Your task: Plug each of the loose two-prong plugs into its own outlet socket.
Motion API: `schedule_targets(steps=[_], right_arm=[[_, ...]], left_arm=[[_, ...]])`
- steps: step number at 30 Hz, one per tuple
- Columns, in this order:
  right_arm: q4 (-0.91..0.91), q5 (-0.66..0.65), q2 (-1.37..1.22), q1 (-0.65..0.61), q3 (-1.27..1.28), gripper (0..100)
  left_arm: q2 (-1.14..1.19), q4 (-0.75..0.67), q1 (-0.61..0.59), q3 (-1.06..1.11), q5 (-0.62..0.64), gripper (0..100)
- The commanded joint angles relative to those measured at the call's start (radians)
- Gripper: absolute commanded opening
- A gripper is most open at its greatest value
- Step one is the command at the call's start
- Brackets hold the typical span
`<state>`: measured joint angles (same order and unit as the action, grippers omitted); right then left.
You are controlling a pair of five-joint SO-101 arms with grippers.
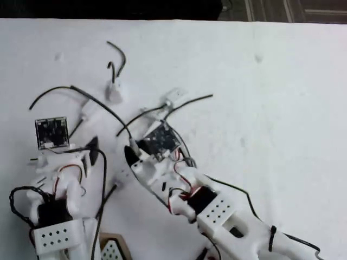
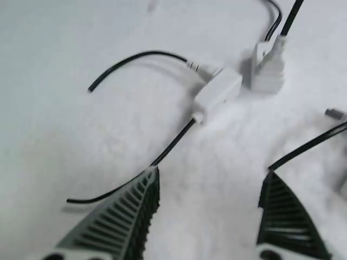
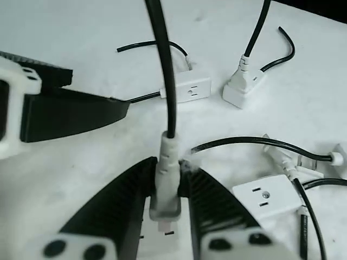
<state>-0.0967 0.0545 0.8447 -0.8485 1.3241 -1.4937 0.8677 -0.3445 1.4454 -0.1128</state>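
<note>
Right gripper (image 3: 168, 162) first: its fingers (image 3: 217, 200) are clamped on the grey-white held plug (image 3: 165, 184), one ribbed pad on each side. The plug stands close to upright, prongs pointing down at the bench (image 1: 271, 81), its black cord (image 3: 162, 65) running straight up and away. From the high view the same gripper (image 1: 132, 153) sits near the middle of the bench with that cord looping off towards the far side.

Just beside the right gripper lies the near socket (image 3: 268, 196), a white block with its slots facing up, apart from the held plug. Next to it rests a loose plug (image 3: 279, 157), on its side, with its cord arching across the bench.

Over to the left gripper (image 2: 211, 173): fingers (image 2: 135, 216) spread wide apart, nothing between them, low over bare bench. Ahead of it lies the far socket (image 2: 217, 92), white, with cords at both ends, its slotted face plain in the right wrist view (image 3: 190, 88). Close beside that sits a white connector (image 2: 268, 67) with two black cords coming off it; whether it is a joined pair I cannot tell
</note>
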Motion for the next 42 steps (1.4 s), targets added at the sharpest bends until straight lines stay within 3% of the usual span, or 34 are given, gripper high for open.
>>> schedule_targets(steps=[1,5,12,19,24,30,35,42], right_arm=[[0.021,0.011,0.116,-0.010,0.017,1.7],[0.019,0.011,0.257,-0.018,0.084,1.7],[-0.088,0.011,0.367,-0.056,0.117,1.7],[-0.096,0.011,0.367,-0.056,0.117,1.7],[-0.137,0.011,0.367,-0.056,0.115,1.7],[-0.140,0.011,0.366,-0.053,0.115,1.7],[-0.179,0.003,0.366,-0.050,0.110,1.6],[-0.355,0.003,0.145,-0.012,-0.109,1.6]], left_arm=[[-0.013,-0.114,0.114,-0.048,0.097,30],[-0.013,-0.155,0.194,-0.057,0.173,30],[-0.051,-0.152,0.305,-0.060,0.176,30],[-0.344,0.040,0.452,-0.072,0.173,30],[-0.323,0.181,0.541,-0.127,0.055,30],[-0.325,0.230,0.541,-0.175,0.035,30],[-0.325,0.222,0.394,-0.215,0.040,29],[-0.325,0.252,-0.033,-0.163,0.041,29]])
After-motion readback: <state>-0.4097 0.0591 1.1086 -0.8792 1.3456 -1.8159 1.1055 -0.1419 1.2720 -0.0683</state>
